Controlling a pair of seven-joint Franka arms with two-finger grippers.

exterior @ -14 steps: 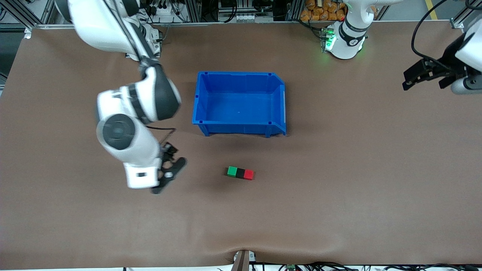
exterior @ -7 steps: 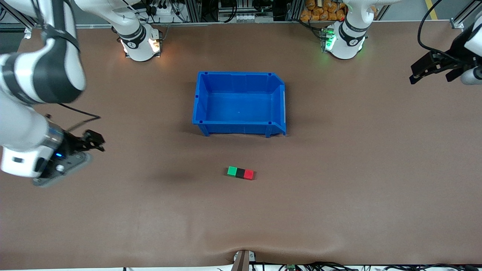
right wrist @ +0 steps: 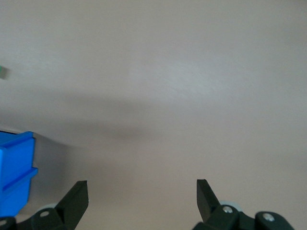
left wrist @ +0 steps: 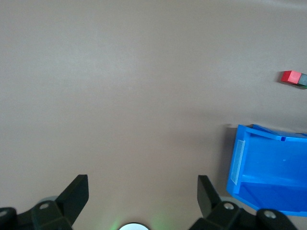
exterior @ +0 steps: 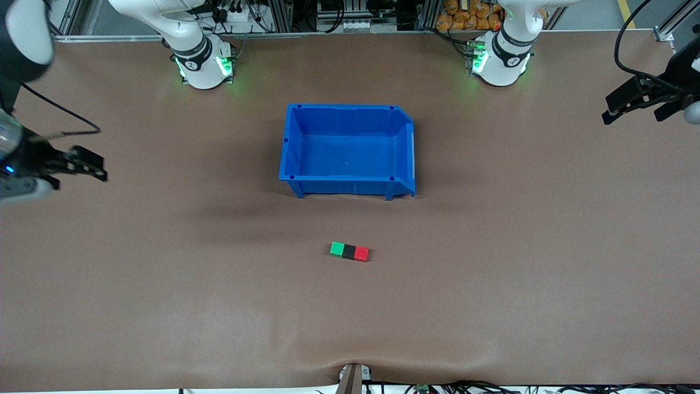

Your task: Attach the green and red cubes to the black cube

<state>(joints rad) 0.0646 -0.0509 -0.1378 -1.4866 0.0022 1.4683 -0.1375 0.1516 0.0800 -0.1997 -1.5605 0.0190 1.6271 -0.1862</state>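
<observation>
The green cube (exterior: 337,249), black cube (exterior: 349,251) and red cube (exterior: 361,253) lie joined in one row on the brown table, the black one in the middle, nearer to the front camera than the blue bin (exterior: 290,143). My right gripper (exterior: 94,165) is open and empty, up over the right arm's end of the table, far from the cubes. My left gripper (exterior: 629,116) is open and empty over the left arm's end. The left wrist view shows the red cube (left wrist: 290,76) and its open gripper (left wrist: 142,184). The right wrist view shows its open gripper (right wrist: 141,189) over bare table.
The blue bin is open-topped and holds nothing; it also shows in the left wrist view (left wrist: 249,178) and the right wrist view (right wrist: 13,165). The two arm bases (exterior: 199,60) (exterior: 500,54) stand along the table's edge farthest from the front camera.
My right arm has swung away from beside the cube row, out to the right arm's end of the table. My left gripper has drifted slightly farther out. The cubes have not moved.
</observation>
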